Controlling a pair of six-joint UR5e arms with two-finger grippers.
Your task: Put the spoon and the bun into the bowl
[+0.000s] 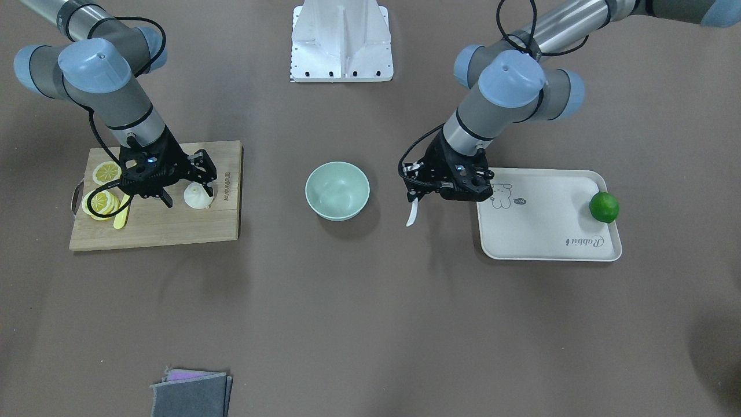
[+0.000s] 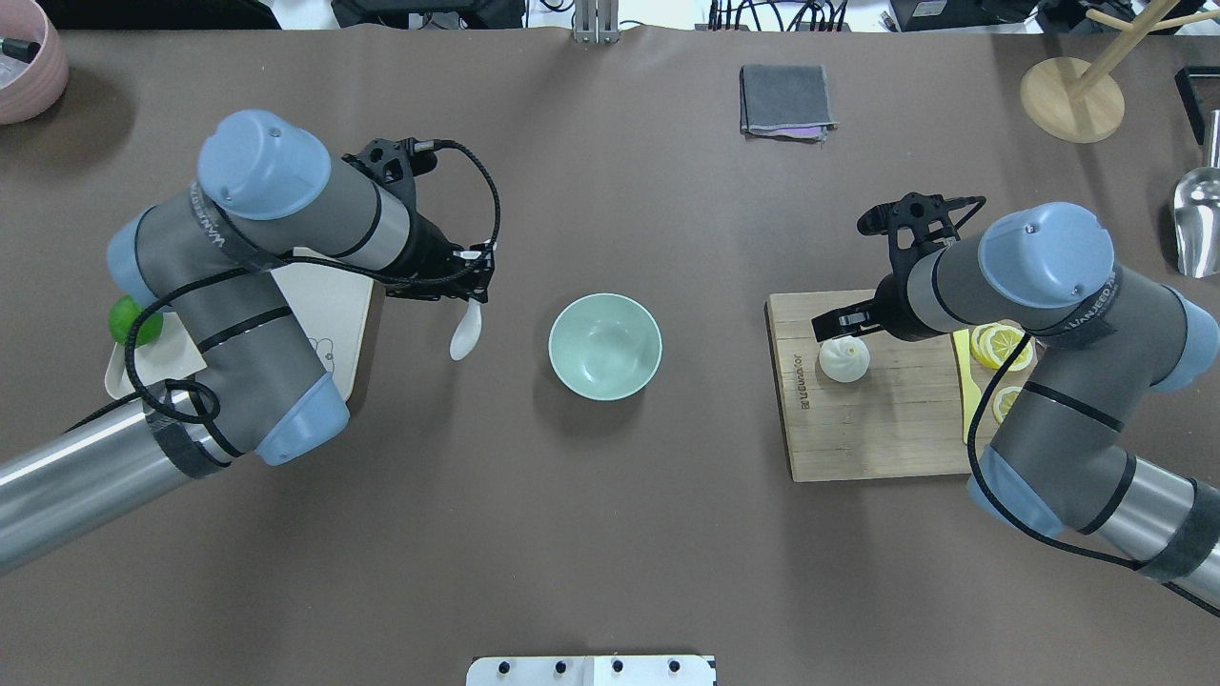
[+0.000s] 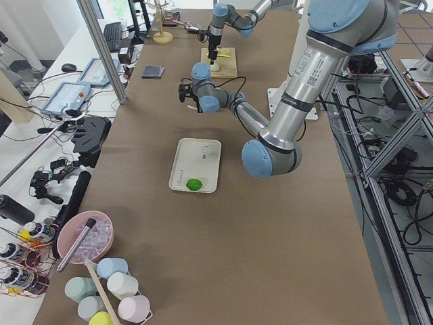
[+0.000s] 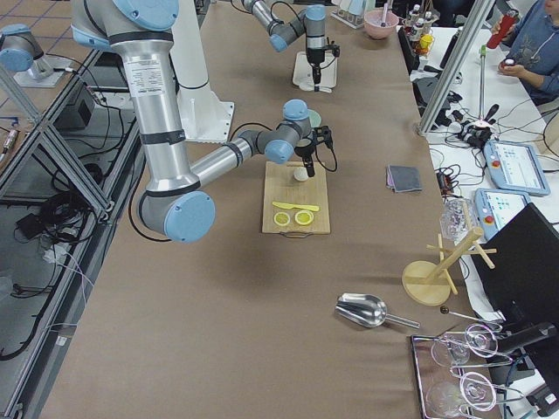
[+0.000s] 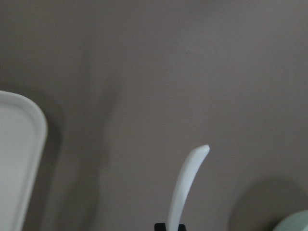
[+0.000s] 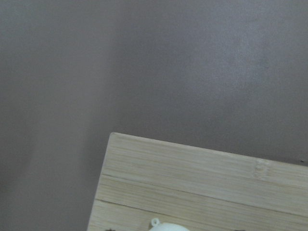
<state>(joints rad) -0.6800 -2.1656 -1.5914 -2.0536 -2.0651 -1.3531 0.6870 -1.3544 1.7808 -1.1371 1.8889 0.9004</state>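
Observation:
The pale mint-green bowl (image 1: 337,212) (image 2: 604,376) stands empty at the table's middle. My left gripper (image 1: 418,195) (image 2: 475,289) is shut on the white spoon (image 1: 411,213) (image 2: 466,332). It holds the spoon above the table between the bowl and the beige tray. In the left wrist view the spoon (image 5: 186,185) curves up from the fingers, with the bowl's rim (image 5: 294,223) at the bottom right. The white pleated bun (image 1: 198,197) (image 2: 844,361) sits on the wooden board. My right gripper (image 1: 190,196) (image 2: 846,341) is open, just beside and above the bun. The bun's top (image 6: 166,226) just shows in the right wrist view.
The wooden cutting board (image 1: 173,229) (image 6: 192,183) also carries lemon slices (image 1: 104,200) and a yellow plastic knife (image 1: 121,214). The beige tray (image 1: 544,234) (image 5: 19,159) holds a green lime (image 1: 604,207). A grey cloth (image 1: 191,394) lies at the operators' edge. The white robot base (image 1: 341,40) is opposite.

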